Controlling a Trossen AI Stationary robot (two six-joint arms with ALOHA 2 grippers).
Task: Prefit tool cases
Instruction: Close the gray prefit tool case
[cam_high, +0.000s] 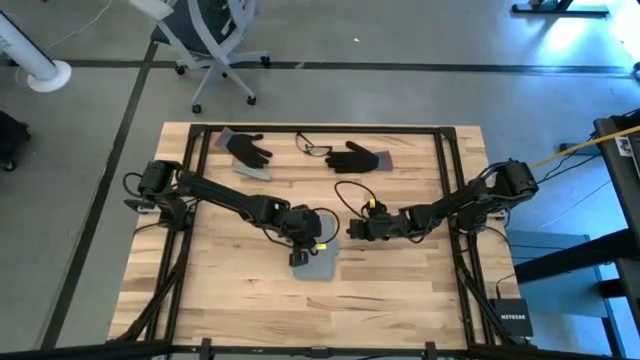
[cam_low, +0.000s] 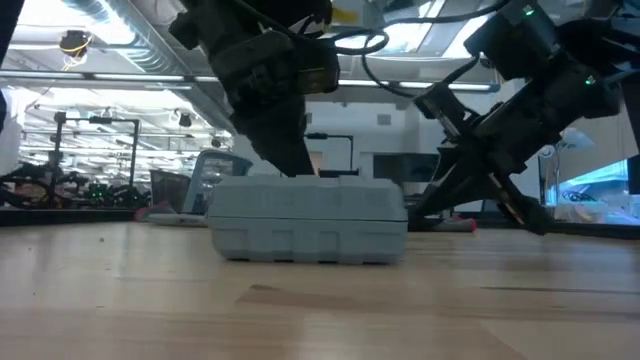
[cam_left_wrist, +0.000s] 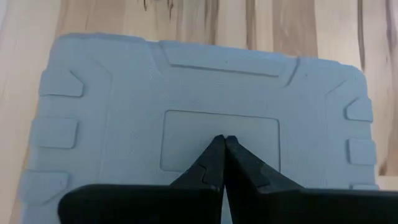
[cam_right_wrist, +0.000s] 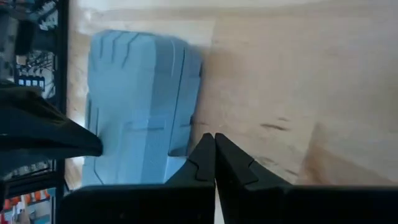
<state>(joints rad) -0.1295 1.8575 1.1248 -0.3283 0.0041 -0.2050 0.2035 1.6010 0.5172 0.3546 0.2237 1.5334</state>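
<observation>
Right, I see the case (cam_high: 318, 262) lying shut and flat on the tabletop (cam_high: 400, 300), a little toward the near edge from the middle. My left pincer (cam_left_wrist: 222, 142) is pinched closed, holding nothing, tips over the lid's middle panel. My right pincer (cam_right_wrist: 214, 138) is also closed and empty, just beside the case's edge. The left is nearer; I judge the case's long axis runs across its line of approach.

High view: straight down over the whole pale wooden table (cam_high: 400, 280). Low view: level at tabletop height, close to the flat grey-blue plastic case (cam_low: 308, 220), facing the room behind. Left wrist view: directly over the case lid, very near. Right wrist view: beside the case, near. Shared by all four: the case.
</observation>
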